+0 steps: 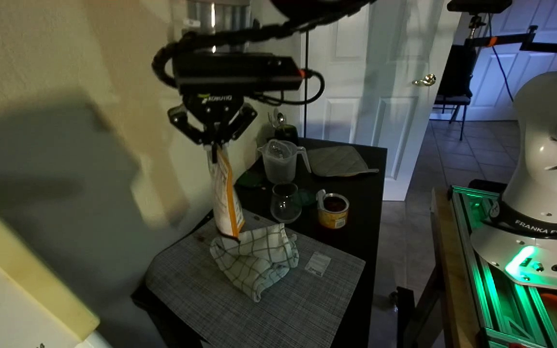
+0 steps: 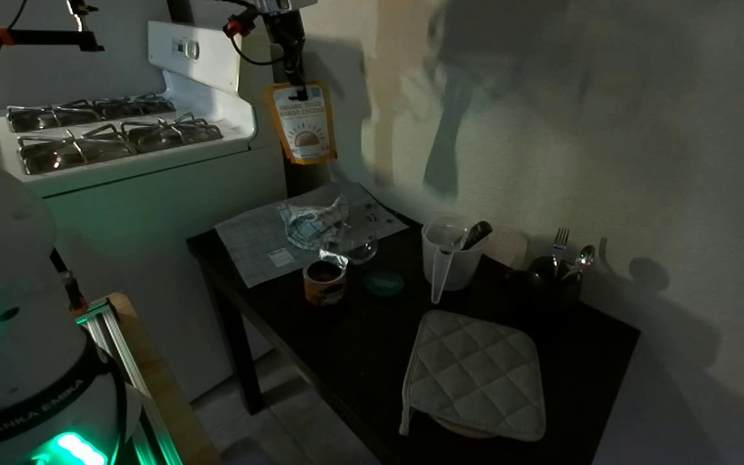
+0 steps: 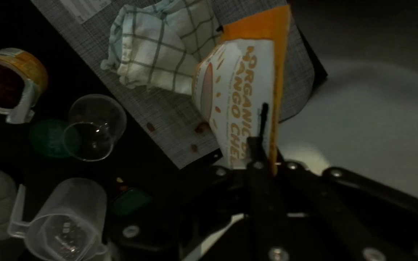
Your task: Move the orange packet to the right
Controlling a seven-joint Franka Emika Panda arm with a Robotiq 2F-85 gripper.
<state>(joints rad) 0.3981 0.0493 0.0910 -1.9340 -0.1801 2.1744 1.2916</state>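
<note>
The orange packet (image 1: 227, 203) hangs upright from my gripper (image 1: 214, 153), held by its top edge. Its pale printed front with a mango label faces out in an exterior view (image 2: 306, 129). In the wrist view the packet (image 3: 243, 87) extends away from the fingertips (image 3: 270, 156), which pinch its edge from both sides. My gripper is shut on it. The packet is raised over the far wall-side part of the grey placemat (image 1: 307, 299). Its lower end is close to the checkered cloth (image 1: 259, 261) in an exterior view; I cannot tell if they touch.
A stemless glass (image 1: 285, 205), an open can (image 1: 332, 215) with its lid up, a clear measuring jug (image 1: 280, 166) and a quilted pot holder (image 1: 339, 162) stand on the dark table. A cutlery cup (image 2: 549, 278) is by the wall. A stove (image 2: 152, 161) adjoins the table.
</note>
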